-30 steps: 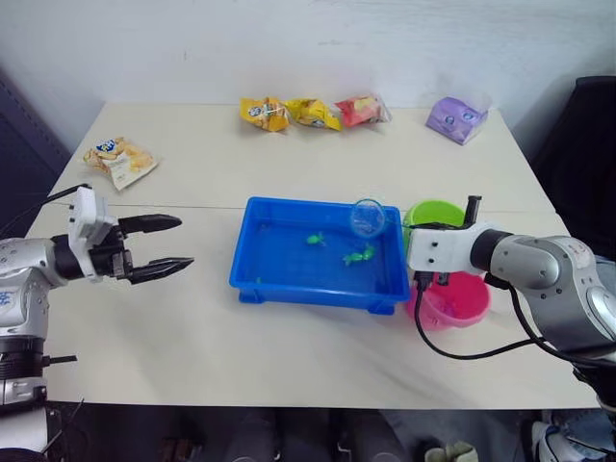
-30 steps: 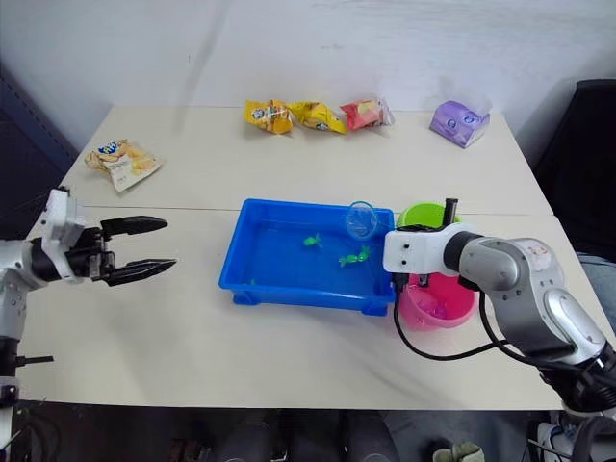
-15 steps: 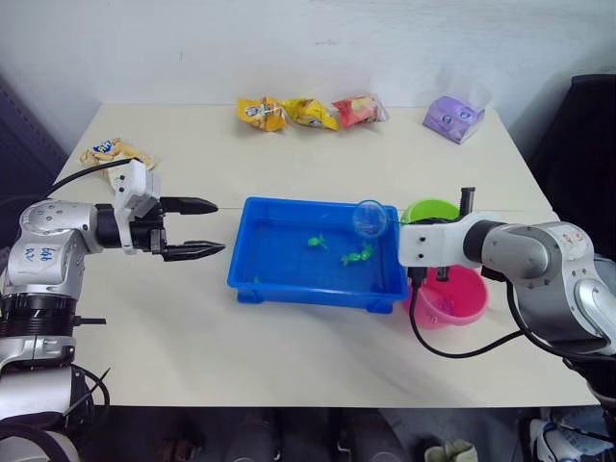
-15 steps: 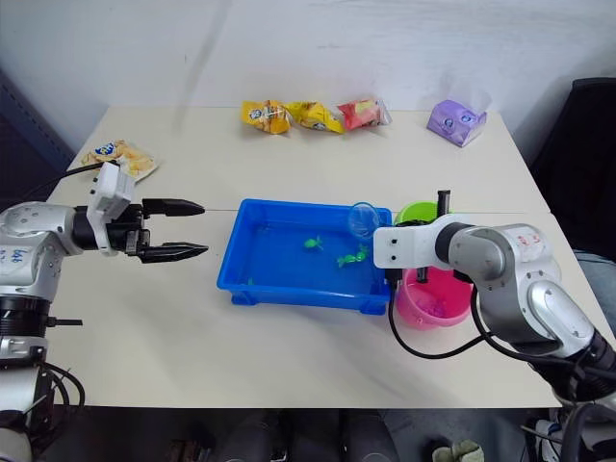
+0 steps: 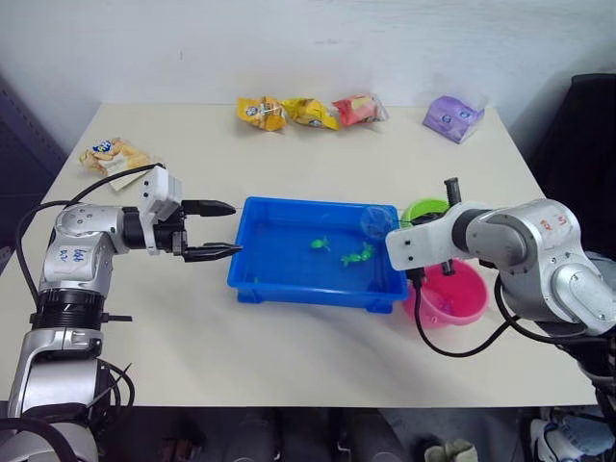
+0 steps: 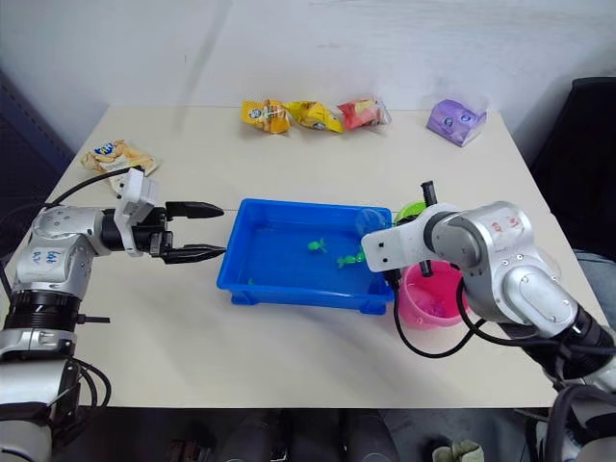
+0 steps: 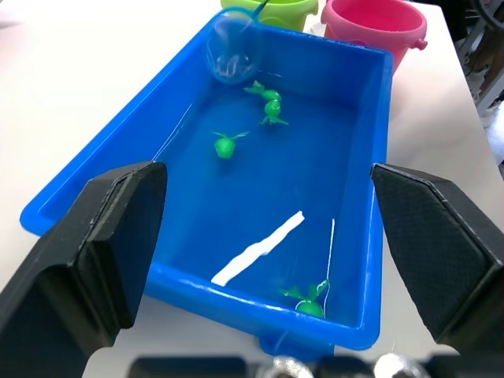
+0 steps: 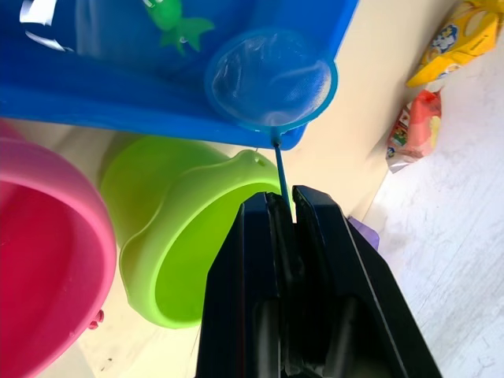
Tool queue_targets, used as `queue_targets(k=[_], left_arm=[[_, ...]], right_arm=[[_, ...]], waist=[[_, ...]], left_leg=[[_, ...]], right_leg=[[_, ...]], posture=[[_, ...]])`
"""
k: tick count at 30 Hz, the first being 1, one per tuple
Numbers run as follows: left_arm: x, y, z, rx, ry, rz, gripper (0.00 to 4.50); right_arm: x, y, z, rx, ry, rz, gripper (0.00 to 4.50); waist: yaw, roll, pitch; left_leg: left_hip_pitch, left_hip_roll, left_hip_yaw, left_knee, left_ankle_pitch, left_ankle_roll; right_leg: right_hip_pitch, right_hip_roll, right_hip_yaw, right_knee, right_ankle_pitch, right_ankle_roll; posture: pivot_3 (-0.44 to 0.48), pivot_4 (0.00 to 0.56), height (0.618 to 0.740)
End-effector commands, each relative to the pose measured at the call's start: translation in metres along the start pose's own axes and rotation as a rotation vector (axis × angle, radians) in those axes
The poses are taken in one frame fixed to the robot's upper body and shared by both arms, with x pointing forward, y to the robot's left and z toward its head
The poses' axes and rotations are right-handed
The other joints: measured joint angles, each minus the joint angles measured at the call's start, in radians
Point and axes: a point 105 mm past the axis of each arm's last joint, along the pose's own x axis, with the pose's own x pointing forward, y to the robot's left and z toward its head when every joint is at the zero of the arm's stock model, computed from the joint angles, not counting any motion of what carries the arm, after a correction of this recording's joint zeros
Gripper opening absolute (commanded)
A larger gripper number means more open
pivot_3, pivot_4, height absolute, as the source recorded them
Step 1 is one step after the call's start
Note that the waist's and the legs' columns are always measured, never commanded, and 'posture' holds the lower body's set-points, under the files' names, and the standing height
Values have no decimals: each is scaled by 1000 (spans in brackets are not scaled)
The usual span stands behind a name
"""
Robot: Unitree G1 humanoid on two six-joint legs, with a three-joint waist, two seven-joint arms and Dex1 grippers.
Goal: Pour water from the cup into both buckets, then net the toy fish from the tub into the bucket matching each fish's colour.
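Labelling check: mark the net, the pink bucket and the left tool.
net [image 8: 270, 79], right wrist view, middle of the mesh inside the light blue hoop.
pink bucket [image 7: 376, 22], left wrist view, inner wall just below the rim.
left tool [image 5: 226, 229], left eye view, midway between its fingertips.

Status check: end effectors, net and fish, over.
Right end effector shut on net, hoop over tub's far right corner. Left end effector open at tub's left end. Green fish in tub, unobstructed.

Lab: table with tub, buckets and snack bags, blank wall [image 5: 289, 48]
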Motion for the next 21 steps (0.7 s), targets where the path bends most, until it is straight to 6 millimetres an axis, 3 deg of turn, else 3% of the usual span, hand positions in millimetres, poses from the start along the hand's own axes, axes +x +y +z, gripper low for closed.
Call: queue_targets(k=[1, 7, 21], left_arm=[[0, 1, 9, 42, -15, 5, 4441], [2, -2, 9, 42, -22, -3, 4441], [2, -10, 9, 29, -32, -3, 4441]], right_arm=[[5, 4, 0, -30, 9, 3, 0], [7, 12, 10, -8, -44, 70, 0], [-12, 7, 16, 249, -127, 186, 0]], waist=[[0, 0, 0], [-1, 0, 0], [0, 0, 0]], left_leg=[[0, 0, 0, 0, 0, 0], [-1, 0, 0, 2, 0, 0], [-1, 0, 0, 8, 0, 0]], right_leg=[[0, 0, 0, 0, 0, 0], [0, 0, 0, 1, 0, 0], [0, 0, 0, 3, 0, 0]], posture=[[0, 150, 740], [0, 150, 740], [0, 150, 740]])
